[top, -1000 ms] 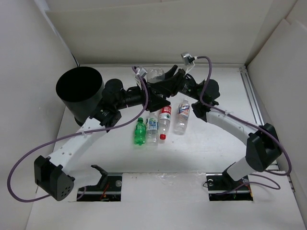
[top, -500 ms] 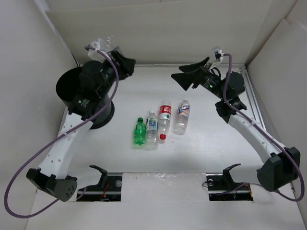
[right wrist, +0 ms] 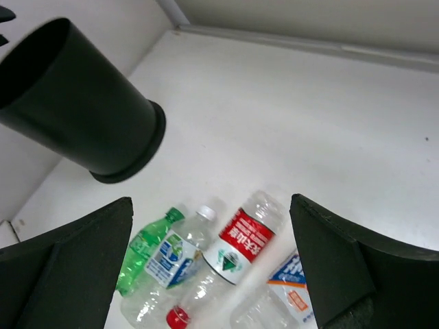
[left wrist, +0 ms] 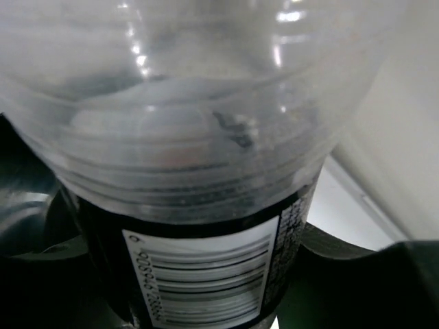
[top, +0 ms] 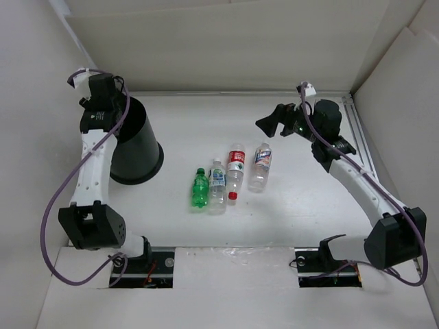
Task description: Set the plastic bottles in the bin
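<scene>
A clear bottle with a dark label and barcode point(left wrist: 206, 137) fills the left wrist view, and my left gripper point(left wrist: 206, 288) is shut on it. In the top view that gripper point(top: 98, 115) is raised at the far left, over the back rim of the black bin point(top: 137, 147). A green bottle point(top: 199, 188), a blue-white one point(top: 217, 184), a red-label one point(top: 235, 170) and a blue-red one point(top: 259, 164) lie side by side mid-table. My right gripper point(top: 271, 123) hangs open above and right of them, with nothing between its fingers point(right wrist: 68, 267).
White walls close in the table on the left, back and right. The bin point(right wrist: 75, 110) stands close to the left wall. A metal rail point(top: 360, 137) runs along the right edge. The arm bases sit at the near edge.
The two grippers met over the back middle with the dark-label bottle. The right one opened and drew back right. The left arm swung the bottle left to above the bin.
</scene>
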Controlling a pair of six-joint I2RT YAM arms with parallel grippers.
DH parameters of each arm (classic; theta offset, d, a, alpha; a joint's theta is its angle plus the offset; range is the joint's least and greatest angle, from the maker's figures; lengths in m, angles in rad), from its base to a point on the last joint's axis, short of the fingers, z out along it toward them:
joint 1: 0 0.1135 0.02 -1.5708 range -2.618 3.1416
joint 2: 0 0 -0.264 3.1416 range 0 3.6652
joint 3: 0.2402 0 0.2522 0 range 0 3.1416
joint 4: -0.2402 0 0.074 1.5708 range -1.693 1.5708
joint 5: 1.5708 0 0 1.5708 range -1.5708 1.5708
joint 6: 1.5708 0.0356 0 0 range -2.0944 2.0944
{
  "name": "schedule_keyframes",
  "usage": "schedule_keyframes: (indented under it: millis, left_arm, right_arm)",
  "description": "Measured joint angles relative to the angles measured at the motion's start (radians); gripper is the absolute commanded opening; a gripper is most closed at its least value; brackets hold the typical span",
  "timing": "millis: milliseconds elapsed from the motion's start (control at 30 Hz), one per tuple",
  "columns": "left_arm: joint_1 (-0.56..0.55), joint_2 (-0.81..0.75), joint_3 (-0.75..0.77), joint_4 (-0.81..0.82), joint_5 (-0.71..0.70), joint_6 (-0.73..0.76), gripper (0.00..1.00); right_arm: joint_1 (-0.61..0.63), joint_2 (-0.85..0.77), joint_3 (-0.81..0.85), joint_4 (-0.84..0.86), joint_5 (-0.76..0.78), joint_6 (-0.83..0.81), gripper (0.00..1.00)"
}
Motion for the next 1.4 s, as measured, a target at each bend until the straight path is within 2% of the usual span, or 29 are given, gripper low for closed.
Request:
schedule_keyframes:
  millis: [33,67,100,133,233,433,600,833,1000,1067,1133,1167,1233,1267,1400]
  left_arm:
    - [0.027,0.014,-0.007,-0.01,0.013,-0.007,0.34]
    - [0.05,0.024,-0.016,-0.016,0.031,-0.01,0.54]
    - [0.071,0.032,-0.023,-0.02,0.045,-0.013,0.98]
    - [0.09,0.04,-0.027,-0.03,0.056,-0.012,1.0]
    - [0.125,0.047,-0.033,-0.036,0.09,-0.02,1.0]
    - [0.116,0.018,-0.034,-0.036,0.166,-0.011,1.0]
    - [0.095,-0.044,-0.027,-0.044,0.225,0.033,1.0]
    - [0.043,-0.063,0.042,-0.054,0.573,0.159,1.0]
    - [-0.077,-0.063,0.043,-0.052,0.741,0.209,1.0]
    - [-0.124,-0.063,0.042,-0.043,0.791,0.213,1.0]
    - [-0.185,-0.061,0.042,-0.031,0.798,0.213,1.0]
    - [-0.221,-0.057,0.043,-0.024,0.797,0.213,1.0]
    - [-0.307,-0.042,0.044,-0.008,0.8,0.213,1.0]
    - [-0.347,-0.029,0.045,-0.002,0.805,0.212,1.0]
    - [-0.449,0.01,0.001,0.059,0.86,0.195,1.0]
  right_arm:
    - [-0.002,0.006,0.0,-0.018,0.006,-0.01,1.0]
    - [-0.003,0.012,0.0,-0.032,0.014,-0.017,1.0]
    - [-0.003,0.017,0.0,-0.047,0.025,-0.023,1.0]
    - [-0.003,0.024,0.0,-0.064,0.037,-0.031,1.0]
    - [0.006,0.057,0.021,-0.147,0.112,-0.048,1.0]
    - [0.053,0.237,0.192,-0.37,0.37,-0.049,1.0]
    - [0.069,0.325,0.191,-0.452,0.473,-0.002,1.0]
    - [0.094,0.422,0.14,-0.453,0.527,0.064,1.0]
    - [0.101,0.51,0.102,-0.408,0.488,0.098,0.97]
    - [0.101,0.542,0.09,-0.396,0.483,0.111,0.86]
    - [0.099,0.552,0.085,-0.381,0.483,0.121,0.71]
    - [0.097,0.552,0.078,-0.364,0.482,0.127,0.55]
    - [0.088,0.55,0.058,-0.336,0.47,0.143,0.32]
    - [0.08,0.542,0.048,-0.323,0.463,0.148,0.0]
    - [0.013,0.492,-0.008,-0.306,0.441,0.151,0.0]
